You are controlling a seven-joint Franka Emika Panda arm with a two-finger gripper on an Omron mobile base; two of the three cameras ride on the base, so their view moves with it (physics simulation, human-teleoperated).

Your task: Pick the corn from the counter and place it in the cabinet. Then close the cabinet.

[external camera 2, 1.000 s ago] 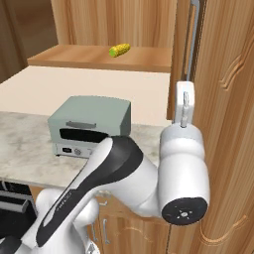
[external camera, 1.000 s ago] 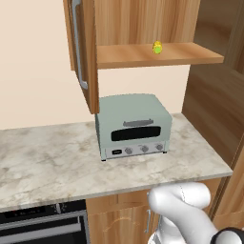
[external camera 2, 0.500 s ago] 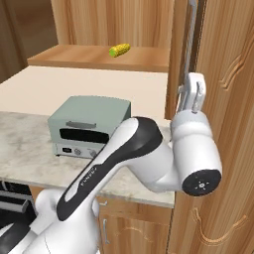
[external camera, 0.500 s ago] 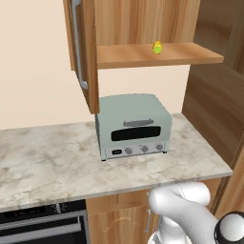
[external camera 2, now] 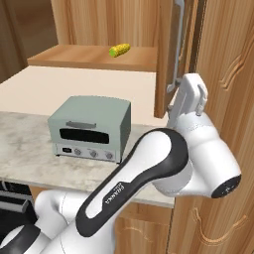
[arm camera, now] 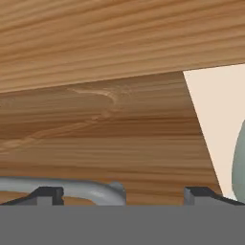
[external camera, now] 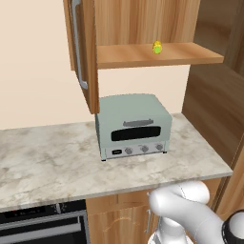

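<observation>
The corn (external camera: 157, 47) (external camera 2: 119, 50) lies on the wooden shelf inside the cabinet (external camera: 143, 56), whose two doors stand open. My gripper (external camera 2: 194, 95) is raised beside the right door (external camera 2: 165, 59), just right of its silver bar handle (external camera 2: 177, 49), and holds nothing. In the hand view the gripper (arm camera: 123, 196) is open, its dark fingertips (arm camera: 46, 194) spread wide against the door's wood, with the handle's curved end (arm camera: 91, 190) between them. The left door (external camera: 85, 52) hangs open over the counter (external camera: 47, 162).
A pale green toaster oven (external camera: 133, 126) (external camera 2: 92, 129) stands on the counter below the shelf. A tall dark wood panel (external camera: 214, 95) closes the right side. A black oven front (external camera: 43, 226) sits under the counter at the left.
The arm swung right and the gripper moved slightly up and right, closer to the right door's handle. The jaws stayed open. The corn did not move.
</observation>
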